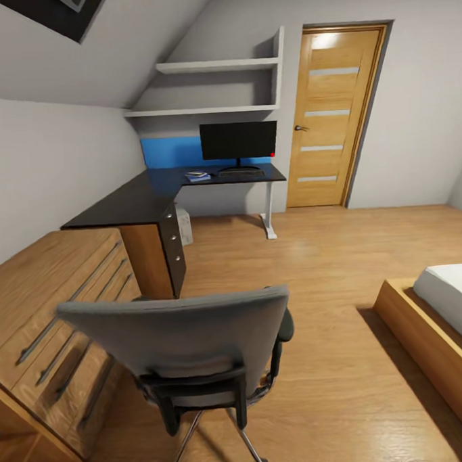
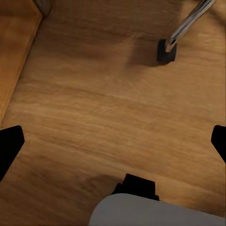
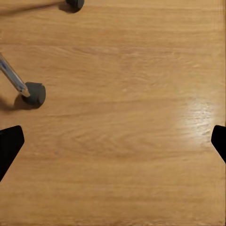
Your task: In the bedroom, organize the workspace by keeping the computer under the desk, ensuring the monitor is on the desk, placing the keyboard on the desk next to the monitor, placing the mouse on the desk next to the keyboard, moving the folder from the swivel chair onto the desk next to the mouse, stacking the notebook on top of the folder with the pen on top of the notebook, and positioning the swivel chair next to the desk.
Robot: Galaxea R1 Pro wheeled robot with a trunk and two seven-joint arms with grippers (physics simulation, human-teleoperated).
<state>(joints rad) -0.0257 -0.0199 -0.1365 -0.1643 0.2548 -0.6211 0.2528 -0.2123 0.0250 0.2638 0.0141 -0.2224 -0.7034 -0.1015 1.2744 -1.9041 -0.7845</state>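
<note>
Head view puts the grey-backed swivel chair with black arms and chrome legs right up front, its back turned to the camera, standing on the pale wooden plank floor well short of the counter. And there is the long black L-shaped counter with white legs in the far corner, under two white wall shelves. On its far wing stands the wide black flat monitor with a red dot at one corner, with the slim dark keyboard just in front of its stand. Beside that lies the flat bright blue folder with something dark on top; too small to tell what. Under the counter, the small white boxy computer tower sits beside the black drawer stack. A light wooden drawer cabinet presses in near the chair, a wooden-framed bed with a white mattress lies across the room, and a wooden door with frosted strips stands by the counter's end.

Left wrist view: the left tool is spread wide, holding nothing, a black chair caster on the floor beyond. Right wrist view: the right tool is likewise spread and empty over bare planks, a dark caster near it.
</note>
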